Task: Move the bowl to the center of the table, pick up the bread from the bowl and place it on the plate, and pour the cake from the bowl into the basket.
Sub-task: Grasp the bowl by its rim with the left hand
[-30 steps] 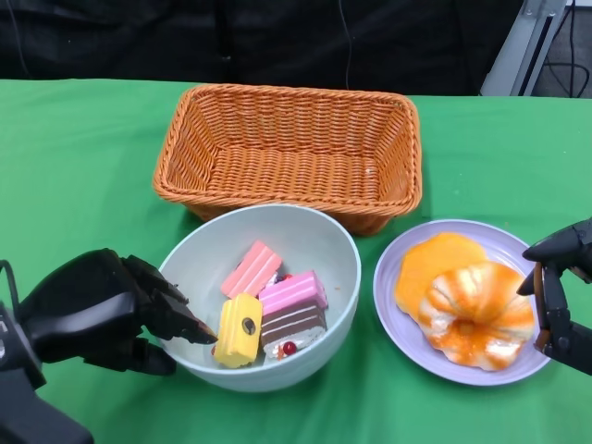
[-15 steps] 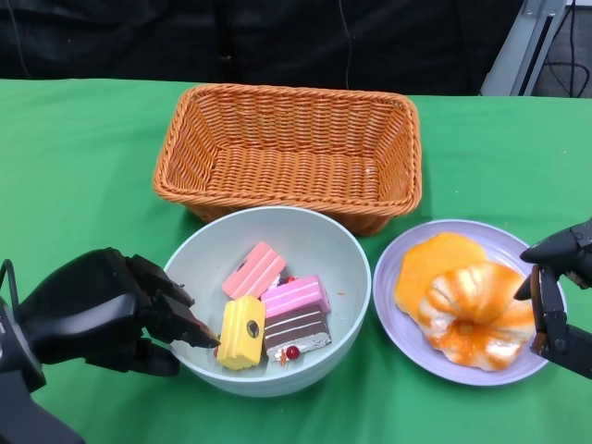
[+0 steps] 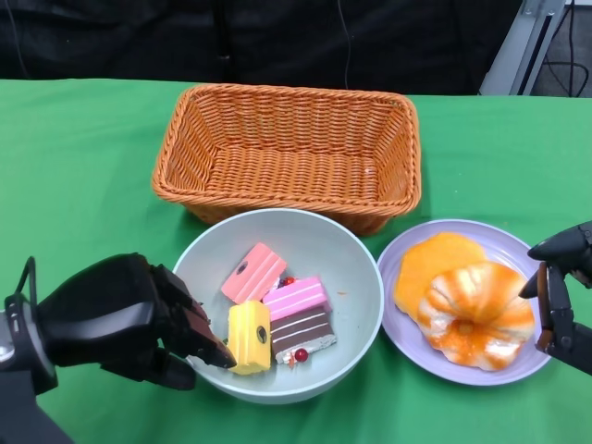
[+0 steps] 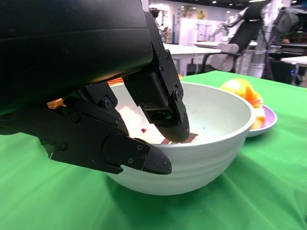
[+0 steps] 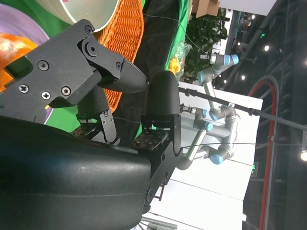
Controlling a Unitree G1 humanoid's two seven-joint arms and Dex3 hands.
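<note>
Item: bowl (image 3: 356,268) of cake slices (image 3: 277,310), with a hand at its near-left rim.

We find the left hand (image 3: 120,319) open around the rim, fingers inside, thumb outside; the right hand (image 3: 560,296) hangs shut beside the plate (image 3: 393,314), seemingly empty. The bowl sits before the basket (image 3: 287,148). We judge it rigid, smooth, light; grip firmly, or it slips when tipped.

Bright, even light; soft shadows; sharp, glare-free frames.

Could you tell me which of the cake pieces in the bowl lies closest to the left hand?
The yellow cake piece, at the bowl's near-left rim beside the left hand's fingertips; the pink pieces and the chocolate-layered one lie farther in.
</note>
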